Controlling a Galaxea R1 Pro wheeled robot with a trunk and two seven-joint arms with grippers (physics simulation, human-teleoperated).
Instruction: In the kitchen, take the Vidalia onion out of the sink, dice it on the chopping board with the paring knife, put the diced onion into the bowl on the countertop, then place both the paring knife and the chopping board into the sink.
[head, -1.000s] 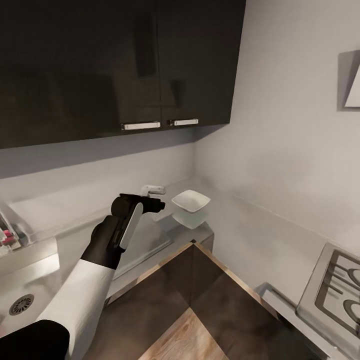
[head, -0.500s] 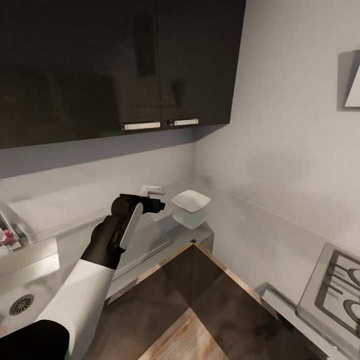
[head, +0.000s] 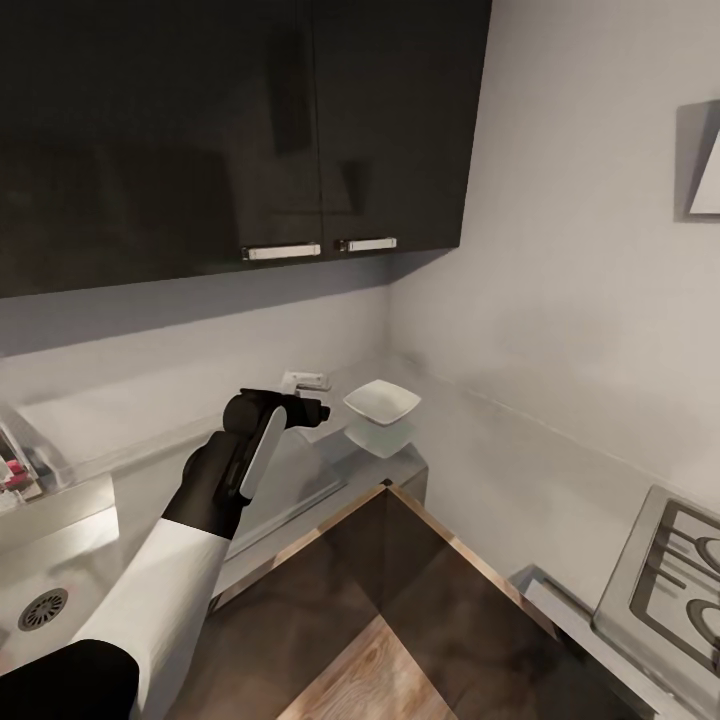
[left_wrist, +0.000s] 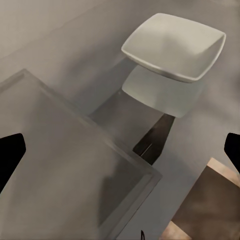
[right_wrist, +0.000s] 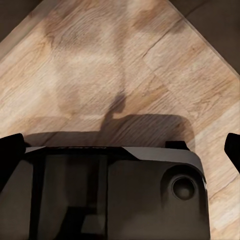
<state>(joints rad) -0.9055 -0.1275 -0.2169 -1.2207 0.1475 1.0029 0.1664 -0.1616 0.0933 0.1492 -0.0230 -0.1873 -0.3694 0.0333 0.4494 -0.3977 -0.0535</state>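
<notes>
The left jaws stand wide apart with nothing between them: in the left wrist view their two dark tips sit at the opposite side edges of the frame, aimed down at the flat steel drainboard (left_wrist: 65, 165) and, past its corner, at the bowl (left_wrist: 175, 46). The right jaws are likewise parted and empty in the right wrist view, hanging over the wooden floor (right_wrist: 120, 65) with part of the robot's own dark base (right_wrist: 115, 195) below them. In the head view the left arm (head: 215, 475) reaches up from the lower left to just left of centre, its wrist close beside the white squarish bowl (head: 381, 402), which rests upright on the grey desk (head: 130, 415) near the corner of the walls. The sink (head: 70, 545) lies at the lower-left edge of that frame, its round drain (head: 42, 608) in sight and a tray of small red and white things at the far left. Dark wall cabinets (head: 230, 130) fill the upper left, and a hob (head: 680, 570) shows at lower right. Judging by this, the onion-fetching step is not yet done, and the arm sits too far towards the bowl; it would do well to draw back towards the basin, keep the jaws parted, descend clear of the tray, and avoid nudging the bowl.
</notes>
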